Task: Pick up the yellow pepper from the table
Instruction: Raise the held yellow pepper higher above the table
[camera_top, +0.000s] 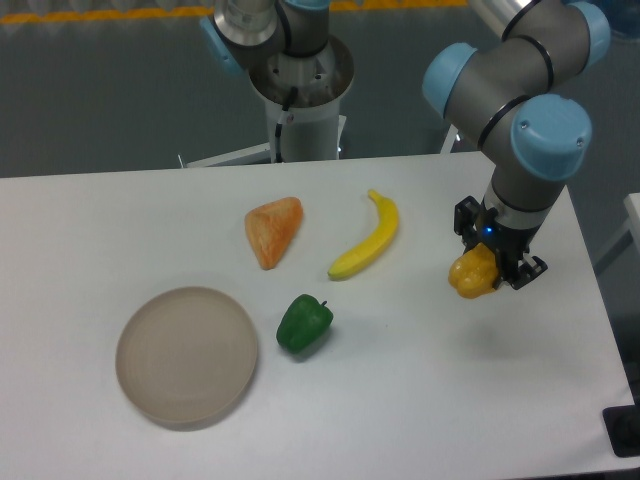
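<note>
The yellow pepper (472, 274) is a small lumpy yellow-orange toy at the right side of the white table (420, 400). My gripper (482, 268) is shut on it, with dark fingers on either side of its top. The pepper hangs well above the tabletop, with a faint shadow on the surface below and to its right. Its stem is hidden by the gripper.
A yellow banana (369, 238) lies left of the gripper. An orange wedge-shaped toy (272, 229) lies further left. A green pepper (304, 323) sits near the middle. A round beige plate (186, 355) is at the front left. The table's right edge is close to the gripper.
</note>
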